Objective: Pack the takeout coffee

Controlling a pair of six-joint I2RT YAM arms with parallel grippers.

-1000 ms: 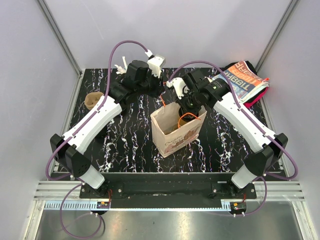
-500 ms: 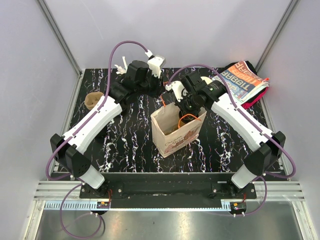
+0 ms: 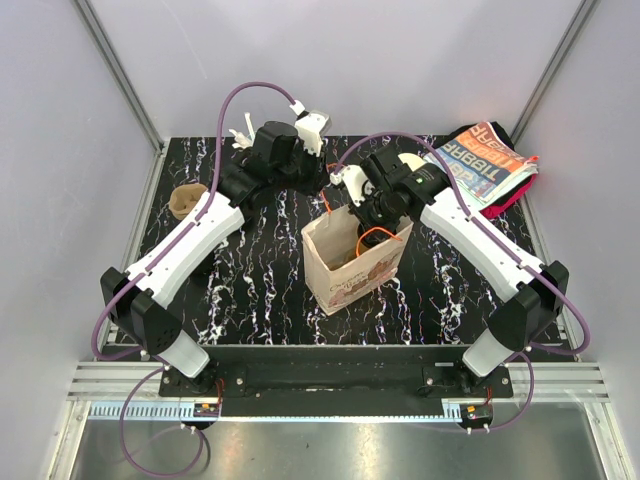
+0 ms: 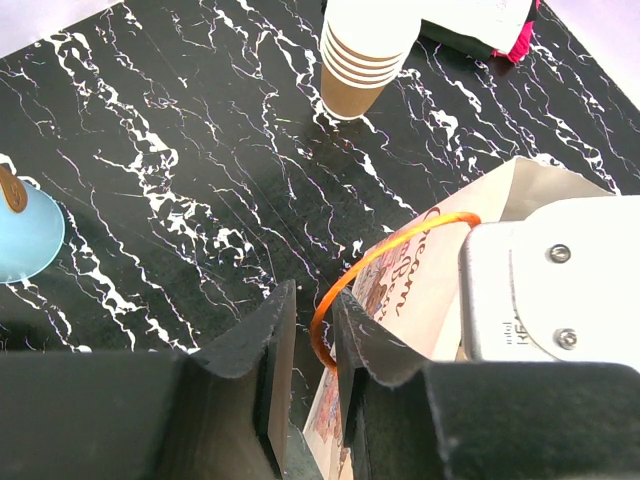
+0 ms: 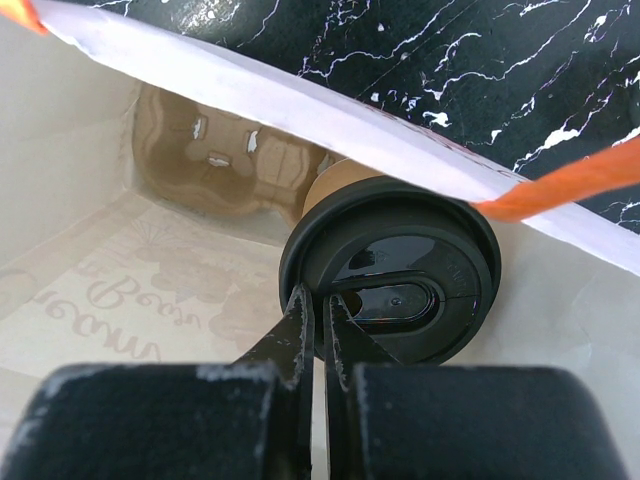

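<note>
In the top view, your paper bag [image 3: 345,268] stands upright mid-desk [image 3: 250,290], and the arms meet over its mouth from 11 and 1 o'clock, so one can steady it while the other loads. In the left wrist view, your left tool [image 4: 315,325] is partly open around the bag's orange handle [image 4: 380,250], probably to keep the mouth open. In the right wrist view, your right tool [image 5: 318,300] is clamped on the black lid's rim at 9 o'clock. It holds the takeout coffee [image 5: 400,270] upright deep inside the bag, beside a moulded pulp carrier [image 5: 215,160] at 10 o'clock.
</note>
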